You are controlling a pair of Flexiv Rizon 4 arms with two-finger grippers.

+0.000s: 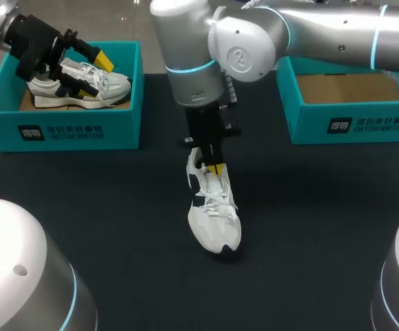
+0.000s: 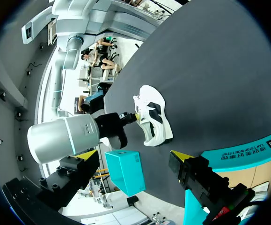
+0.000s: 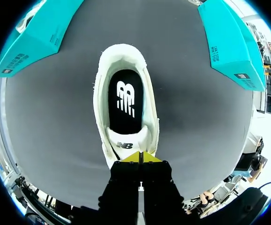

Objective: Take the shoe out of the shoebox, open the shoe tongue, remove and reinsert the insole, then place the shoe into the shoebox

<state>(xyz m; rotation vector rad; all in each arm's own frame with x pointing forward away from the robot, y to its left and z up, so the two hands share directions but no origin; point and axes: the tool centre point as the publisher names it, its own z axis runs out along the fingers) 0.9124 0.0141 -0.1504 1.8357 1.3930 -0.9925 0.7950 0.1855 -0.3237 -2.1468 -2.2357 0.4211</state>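
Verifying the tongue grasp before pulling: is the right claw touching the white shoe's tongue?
Touching. Right wrist view: the right claw has its yellow tips closed together on the top edge of the tongue of the white shoe, with no gap visible.

Black table [image 1: 323, 227], left shoebox [image 1: 75, 131] and right shoebox [image 1: 351, 124] at the back, white shoe [image 1: 214, 221] mid-table

Middle of the black table [image 1: 116, 207] is taken: the white shoe [image 1: 214, 221] sits there, and the right arm [image 1: 240, 41] drops straight onto its far end with the right gripper [image 1: 214, 167] pinched on it. There's open tabletop on both sides of it. The left shoebox [image 1: 82, 131] is crowded by a second shoe [image 1: 82, 86], with the spread left gripper [image 1: 92, 76] over it. The right shoebox [image 1: 351, 124] shows bare cardboard floor, but the right arm crosses its far edge.
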